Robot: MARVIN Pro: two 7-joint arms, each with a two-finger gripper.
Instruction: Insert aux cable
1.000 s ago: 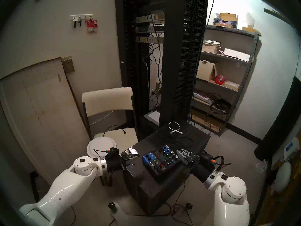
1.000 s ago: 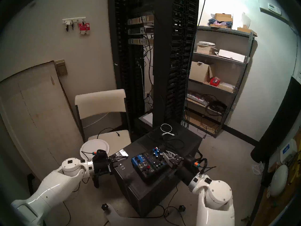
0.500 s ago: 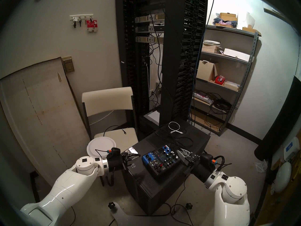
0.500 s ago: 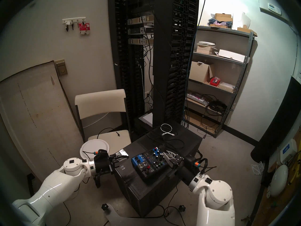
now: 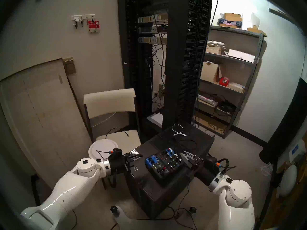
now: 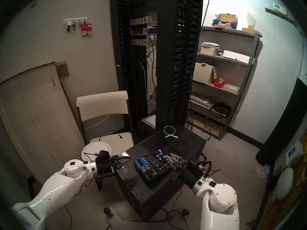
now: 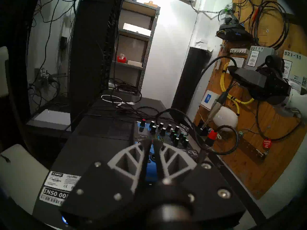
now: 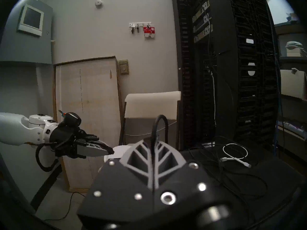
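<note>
Right hand point(image 8: 153, 140) is clamped shut on the aux cable point(image 7: 214, 108), plug dangling tip-down just beside the mixer point(image 5: 163, 163). Left hand point(image 7: 152, 141) sits barely cracked open, empty, on the mixer's other side.

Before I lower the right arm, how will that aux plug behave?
The plug hangs tilted below the right fingers, so it will probably swing. The aux cable arches springily above them, so it may push the plug sideways.

Small blue-and-black audio mixer point(image 5: 163, 163) sits near the front edge of the black computer case point(image 5: 149, 188). Short white coiled cable point(image 5: 178, 130) at its far edge. White round plate point(image 5: 103, 149) on cream folding chair point(image 5: 109, 101).
</note>
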